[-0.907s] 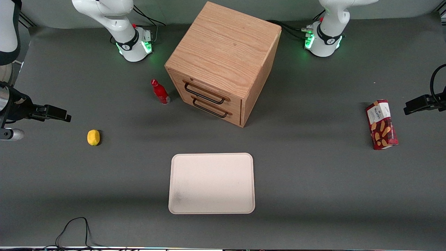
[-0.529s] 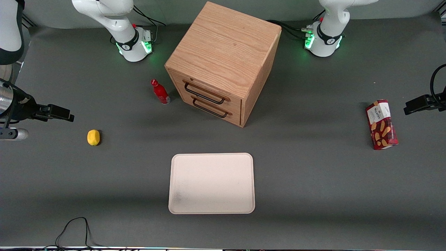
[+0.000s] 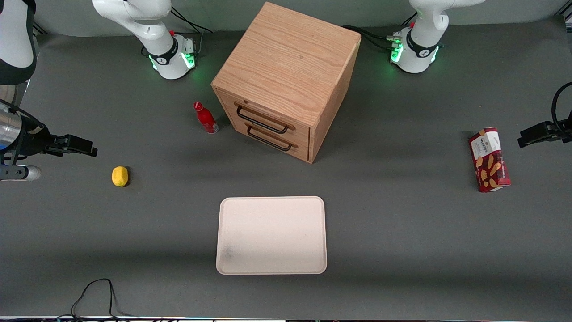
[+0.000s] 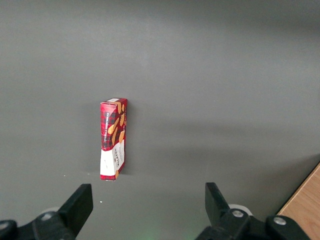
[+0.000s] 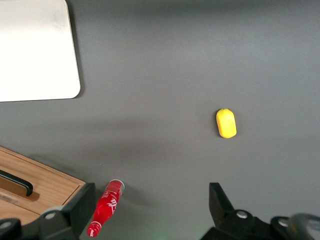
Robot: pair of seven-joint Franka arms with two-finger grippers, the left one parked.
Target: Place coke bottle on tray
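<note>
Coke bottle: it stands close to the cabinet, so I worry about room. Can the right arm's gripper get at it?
Probably yes. The coke bottle stands upright beside the wooden cabinet, apart from it, with bare table toward the working arm. The gripper, fingers open, hangs above the table near the lemon.

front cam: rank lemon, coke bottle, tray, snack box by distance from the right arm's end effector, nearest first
The end effector, fingers open, hangs above the table at the working arm's end.
1. lemon: just nearer the camera than the end effector.
2. coke bottle: upright beside the drawer cabinet.
3. tray: mid-table, nearest the camera.
4. snack box: toward the parked arm's end.
</note>
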